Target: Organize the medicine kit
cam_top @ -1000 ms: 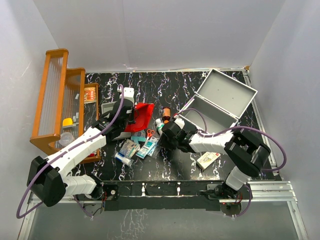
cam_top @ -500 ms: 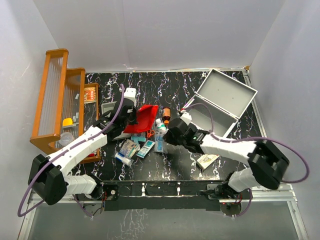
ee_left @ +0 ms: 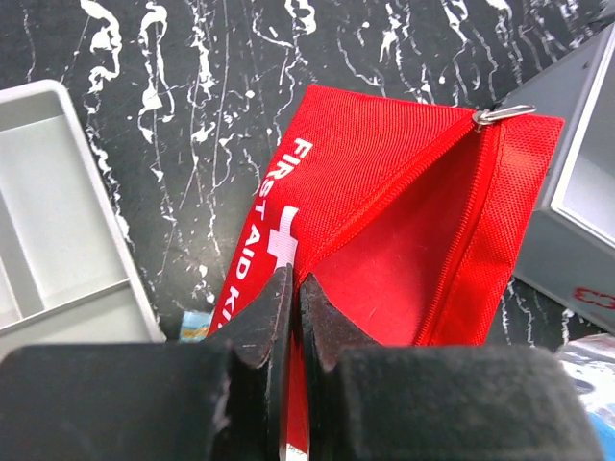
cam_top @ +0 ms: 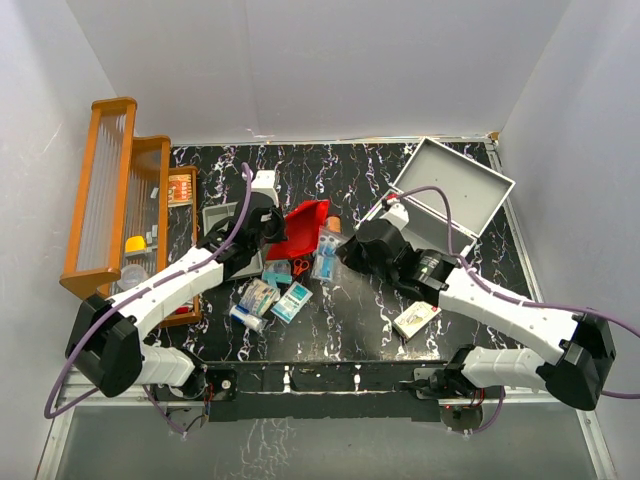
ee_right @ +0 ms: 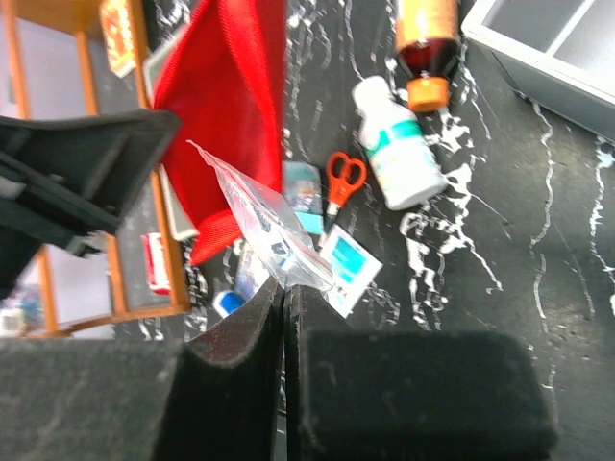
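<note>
Standing open upper right, the rectangular light-grey metal medicine kit point(cam_top: 455, 190) is looking rigid, heavy, best gripped at its rim. Left end effector point(ee_left: 293, 298) is clenching red fabric pouch point(ee_left: 384, 221); right end effector point(ee_right: 283, 288), clear plastic sachet point(ee_right: 259, 226).

The pouch point(ee_left: 384, 221) is red (white lettering), the table point(cam_top: 330, 165) white-veined black, the medicine kit point(cam_top: 455, 190) grey.

- Your table point(cam_top: 350, 170): black, marble-patterned top.
- Rack point(cam_top: 110, 200), wooden, stands along your left edge.
- Tray point(cam_top: 218, 215), grey, near the rack.
- Kit point(cam_top: 440, 205), lid open, at the far right.
- Box point(cam_top: 416, 319), white, front right, apart from the kit.
- Scissors point(ee_right: 344, 176), white bottle point(ee_right: 399, 158) and packets point(cam_top: 275, 295) lie clustered mid-table.
- Amber bottle point(ee_right: 426, 38) lies just beside the white bottle, towards the kit.
</note>
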`<action>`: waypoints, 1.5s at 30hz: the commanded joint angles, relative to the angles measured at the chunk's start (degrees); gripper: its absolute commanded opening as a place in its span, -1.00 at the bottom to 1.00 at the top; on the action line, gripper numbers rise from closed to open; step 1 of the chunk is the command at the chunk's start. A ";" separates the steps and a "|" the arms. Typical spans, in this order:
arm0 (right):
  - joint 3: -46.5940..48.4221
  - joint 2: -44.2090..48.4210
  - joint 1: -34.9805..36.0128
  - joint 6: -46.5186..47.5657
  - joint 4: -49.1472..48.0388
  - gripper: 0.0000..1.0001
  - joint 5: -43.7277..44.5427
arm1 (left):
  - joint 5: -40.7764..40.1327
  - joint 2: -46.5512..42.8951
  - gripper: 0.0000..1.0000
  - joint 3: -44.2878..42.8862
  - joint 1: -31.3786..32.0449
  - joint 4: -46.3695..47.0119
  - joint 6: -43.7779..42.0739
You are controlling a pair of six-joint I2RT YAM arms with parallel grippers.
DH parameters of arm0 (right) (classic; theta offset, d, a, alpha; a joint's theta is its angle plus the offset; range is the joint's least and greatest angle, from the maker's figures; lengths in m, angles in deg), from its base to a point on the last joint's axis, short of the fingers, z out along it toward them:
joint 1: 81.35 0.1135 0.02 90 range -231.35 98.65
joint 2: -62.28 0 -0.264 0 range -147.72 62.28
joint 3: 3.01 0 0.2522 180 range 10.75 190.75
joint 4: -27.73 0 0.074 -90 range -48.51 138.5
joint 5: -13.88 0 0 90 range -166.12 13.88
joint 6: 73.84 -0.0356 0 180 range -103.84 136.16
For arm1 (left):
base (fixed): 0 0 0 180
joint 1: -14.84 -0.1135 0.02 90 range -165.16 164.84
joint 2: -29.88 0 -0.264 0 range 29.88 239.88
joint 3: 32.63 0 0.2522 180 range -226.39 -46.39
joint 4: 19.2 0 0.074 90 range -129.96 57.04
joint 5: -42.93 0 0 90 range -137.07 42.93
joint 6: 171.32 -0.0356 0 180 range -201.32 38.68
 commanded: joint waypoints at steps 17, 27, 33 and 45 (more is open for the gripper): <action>18.19 -14.40 -0.22 -16.15 8.98 -1.00 11.62 | 5.30 -2.74 -1.00 9.48 -0.34 19.37 0.31; 18.60 -19.35 -0.18 -23.45 7.93 -1.00 5.47 | 12.12 -5.80 -1.00 17.18 -0.35 33.45 -4.61; 18.74 -20.80 -0.25 -29.78 11.35 -1.00 1.54 | 10.71 -6.76 -1.00 18.38 -0.33 34.98 -3.66; 16.23 -19.77 -1.30 -34.89 14.15 -1.00 2.48 | 6.69 -5.24 -1.00 16.34 -0.35 34.70 -0.88</action>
